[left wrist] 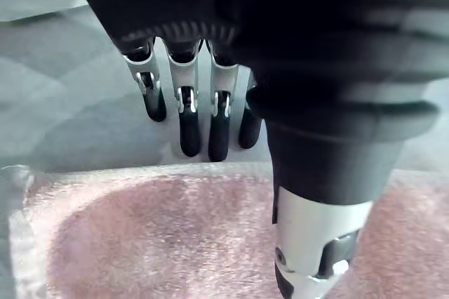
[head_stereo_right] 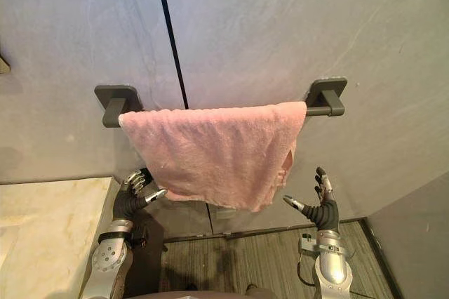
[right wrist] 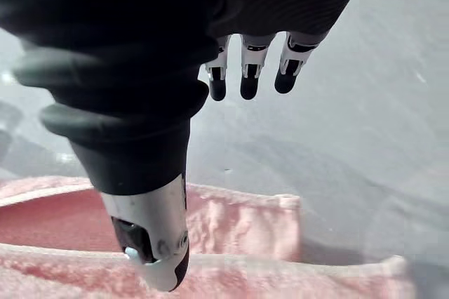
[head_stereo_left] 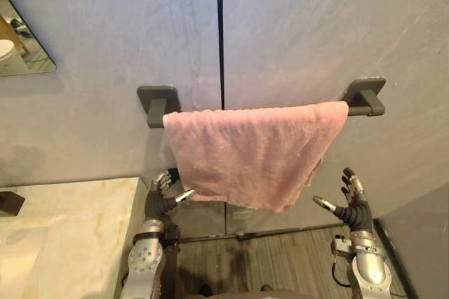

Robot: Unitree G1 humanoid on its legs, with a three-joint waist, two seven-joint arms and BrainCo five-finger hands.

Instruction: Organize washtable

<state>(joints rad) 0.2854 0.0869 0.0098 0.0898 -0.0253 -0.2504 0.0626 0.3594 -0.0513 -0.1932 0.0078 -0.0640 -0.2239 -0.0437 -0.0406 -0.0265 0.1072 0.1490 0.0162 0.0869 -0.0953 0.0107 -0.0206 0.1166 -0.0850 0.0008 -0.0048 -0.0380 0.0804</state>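
Flanks hanging pink terry towel (head_stereo_left: 252,151) with left hand (head_stereo_left: 161,199) and right hand (head_stereo_left: 357,209), both wide open, empty, probably for straightening.

Bathroom: grey towel bar (head_stereo_left: 365,96) on stone-look wall panels (head_stereo_left: 316,25), pink towel (head_stereo_left: 252,155) draped over it; marble washstand top (head_stereo_left: 70,236); mirror corner (head_stereo_left: 17,43).

You're facing a grey, faintly mottled wall (head_stereo_left: 316,25) of two large panels, split by a dark vertical seam (head_stereo_left: 219,32). Up at your left, a mirror's corner (head_stereo_left: 17,43) cuts in. At lower left sits a pale cream marbled surface (head_stereo_left: 70,236), butted against the wall. The floor (head_stereo_left: 280,264) ahead is grey-brown planking, with a dark strip (head_stereo_left: 280,231) along the wall's foot.
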